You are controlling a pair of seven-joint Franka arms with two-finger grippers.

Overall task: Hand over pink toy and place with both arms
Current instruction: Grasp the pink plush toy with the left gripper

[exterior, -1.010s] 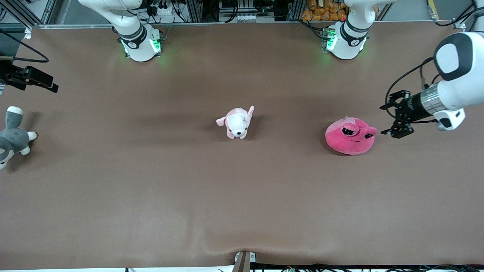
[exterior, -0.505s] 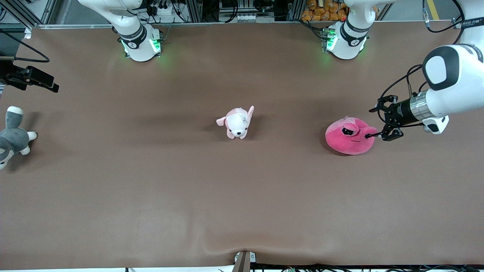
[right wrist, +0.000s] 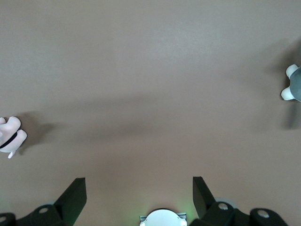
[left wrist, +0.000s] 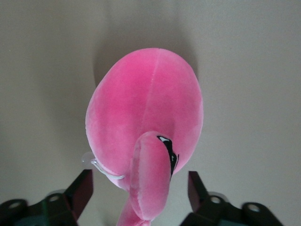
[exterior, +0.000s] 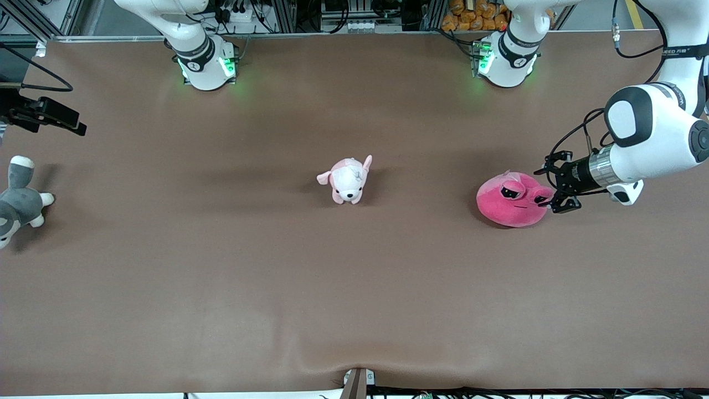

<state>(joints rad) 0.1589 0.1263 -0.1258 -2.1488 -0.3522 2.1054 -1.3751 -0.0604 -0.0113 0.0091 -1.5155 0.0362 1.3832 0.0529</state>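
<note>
Hot-pink plush is where my attention sits: in the front view the pink toy (exterior: 513, 199) lies on the brown table (exterior: 354, 288) toward the left arm's end, well apart from the pale puppy plush (exterior: 347, 180) mid-table and the grey plush (exterior: 16, 202) at the right arm's end. Over the last second I have lowered the left gripper (exterior: 555, 192) toward the toy until its open fingers reach the bulging eye on that side, so I judge the first grasp is about to be made and the handover not yet begun. The toy faces the front camera, eyes and mouth line toward it; its long axis runs along the table from one arm's end to the other. In the left wrist view, the fingers (left wrist: 81, 189) stand apart on either side of one protruding eye, not clamped, the round body (left wrist: 146, 115) stretching away from them. In the right wrist view, the right gripper (right wrist: 139, 195) waits, spread, holding nothing, over bare table.
</note>
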